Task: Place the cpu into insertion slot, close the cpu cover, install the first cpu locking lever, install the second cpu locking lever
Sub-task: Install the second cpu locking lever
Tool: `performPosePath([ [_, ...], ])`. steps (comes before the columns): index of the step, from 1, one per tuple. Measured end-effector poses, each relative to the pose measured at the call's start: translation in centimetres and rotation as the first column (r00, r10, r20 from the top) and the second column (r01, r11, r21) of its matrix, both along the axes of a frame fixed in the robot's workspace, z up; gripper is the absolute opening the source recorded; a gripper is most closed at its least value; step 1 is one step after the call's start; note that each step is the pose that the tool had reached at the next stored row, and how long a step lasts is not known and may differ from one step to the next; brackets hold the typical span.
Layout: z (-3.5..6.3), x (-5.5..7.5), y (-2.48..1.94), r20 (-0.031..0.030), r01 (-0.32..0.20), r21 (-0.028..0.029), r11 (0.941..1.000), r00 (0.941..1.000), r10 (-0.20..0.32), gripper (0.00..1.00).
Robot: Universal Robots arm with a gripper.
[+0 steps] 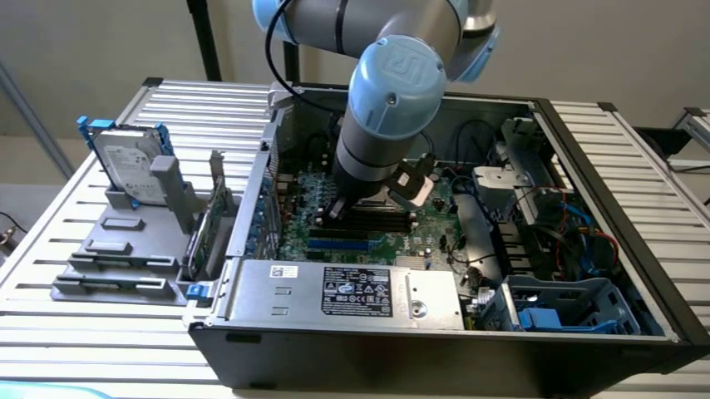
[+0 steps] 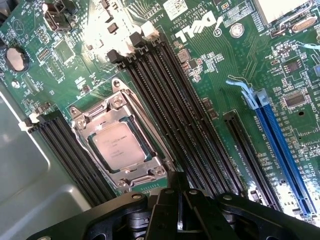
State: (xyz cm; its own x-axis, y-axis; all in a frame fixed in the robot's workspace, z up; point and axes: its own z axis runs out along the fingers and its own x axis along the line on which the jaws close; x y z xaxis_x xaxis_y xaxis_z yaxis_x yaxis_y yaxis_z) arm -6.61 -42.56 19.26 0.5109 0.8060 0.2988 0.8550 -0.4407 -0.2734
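**CPU SEATED, COVER DOWN, JAWS PRESSED TOGETHER ABOVE THE BOARD**

Seated in the insertion slot (image 2: 121, 149): the cpu (image 2: 119, 146), pale metal face up, lying flat on the green motherboard (image 2: 220, 65). Closed over it, the cpu cover (image 2: 100, 117), a silvery frame bordering the chip on all sides, screw heads showing at its corners. Flanking the socket on two sides, banks of long black memory slots (image 2: 180, 115), one bank just beside the cover, the other touching the board's edge by the grey case wall. Farther out on the board, a blue expansion slot (image 2: 280, 145) with a pale latch at its end, and a round coin battery (image 2: 16, 59).

Hovering just over the socket area, apart from the chip, the gripper (image 2: 181, 215), black, jaws pressed together and pinching nothing.

In the exterior view, reaching down into the open computer case (image 1: 621, 332) at about 12 o'clock of the power supply (image 1: 344, 291), the grey-and-blue arm (image 1: 388, 108). Beside the case, at 9 o'clock, a grey holder (image 1: 122, 249) on the slatted table (image 1: 66, 332), carrying an upright hard drive (image 1: 128, 166).
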Motion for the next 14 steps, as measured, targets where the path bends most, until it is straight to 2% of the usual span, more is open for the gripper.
performPosePath([
  [9,-0.01,-0.38,-0.18,0.0001,0.0,0.0006,1.0,1.0,0.0,0.11],
  [14,-0.09,-0.49,-0.18,0.0001,0.0,0.0052,1.0,1.0,0.0,0.11],
])
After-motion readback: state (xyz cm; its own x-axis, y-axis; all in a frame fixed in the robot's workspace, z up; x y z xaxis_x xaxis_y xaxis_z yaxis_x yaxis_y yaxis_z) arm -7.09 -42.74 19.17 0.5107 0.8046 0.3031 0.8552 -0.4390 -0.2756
